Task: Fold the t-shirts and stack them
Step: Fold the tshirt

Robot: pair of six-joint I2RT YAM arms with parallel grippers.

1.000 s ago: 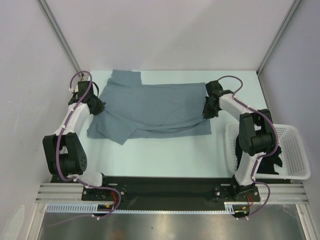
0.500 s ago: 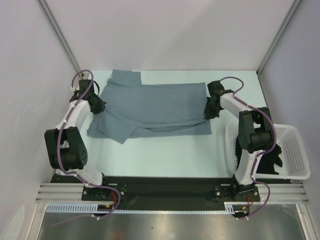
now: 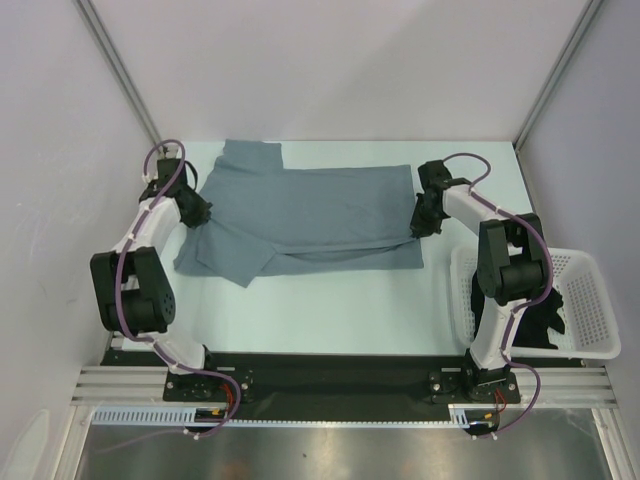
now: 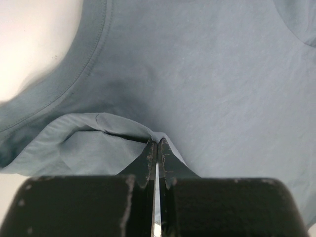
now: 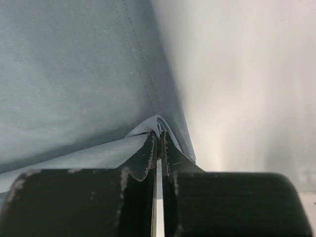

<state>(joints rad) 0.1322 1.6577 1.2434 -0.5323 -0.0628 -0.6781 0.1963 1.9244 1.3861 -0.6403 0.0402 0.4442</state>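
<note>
While the slate grey-blue cloth t-shirt (image 3: 310, 215) lies spread on the pale table (image 3: 330, 300), the left gripper (image 4: 157, 144) clamps a fold near its neckline and the right gripper (image 5: 159, 134) clamps its hemmed edge; both should lay the fold down and open to let go of the cloth

— Is any text, label, brand, number or sign to be read in the 3 views?
— None can be read. The slate grey-blue cloth t-shirt (image 3: 310, 215) is shown as plain fabric with stitched hems only, also where it is seen close up in the 2 wrist views.
— And on the white plastic lattice basket (image 3: 595, 300)?
— Only its perforated wall is seen from above. Any marking there would be too small to be made out.
</note>
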